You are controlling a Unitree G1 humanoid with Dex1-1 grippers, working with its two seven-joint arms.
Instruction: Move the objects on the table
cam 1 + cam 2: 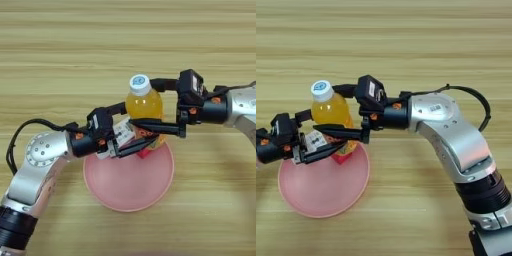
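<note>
One pink plate (pixel 129 187), one red cube (pixel 144 153), left tool clasping one bottle (pixel 143 102), right tool around it

Two grippers meet over one table (pixel 60 40): the left gripper (pixel 131 131) and the right gripper (pixel 146 107), each with two black fingers. Between the right gripper's fingers stands one orange-drink bottle (pixel 144 102) with one white cap. Just below both grippers lies one round pink plate (pixel 129 187). One small red cube (pixel 144 153) shows just under the left gripper's fingertips. One white labelled thing (pixel 122 131), partly hidden, lies beneath the left gripper.
</note>
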